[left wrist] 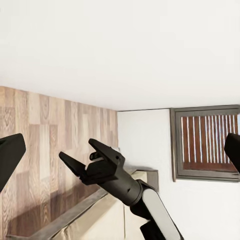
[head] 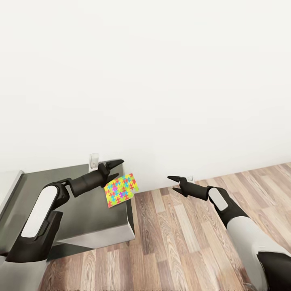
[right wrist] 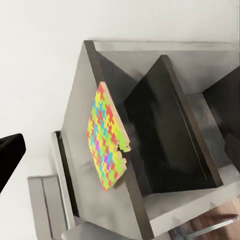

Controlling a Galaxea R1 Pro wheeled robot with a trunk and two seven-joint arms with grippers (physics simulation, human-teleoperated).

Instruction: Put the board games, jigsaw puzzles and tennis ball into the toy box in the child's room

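One jigsaw puzzle [head: 121, 189], a thin square of bright interlocking pieces, lies flat on top at the end of the table's dark grey wing [head: 81, 214], overhanging the floor. My left gripper [head: 118, 167] hovers just above it with its jaws spread. The left wrist view shows its fingers [left wrist: 10, 152] far apart with nothing between them. From the right wrist view the puzzle [right wrist: 107, 142] juts past the wing's edge. My right gripper [head: 170, 182] is open over the floor, a little right of the puzzle, also seen as the right gripper [left wrist: 75, 148] in the left wrist view.
A white wall runs behind the table, with an outlet [head: 94, 160] above the wing and another outlet [head: 189, 178] near the floor. Wood plank floor [head: 182, 242] spreads to the right. A slatted window [left wrist: 205, 142] shows in the left wrist view.
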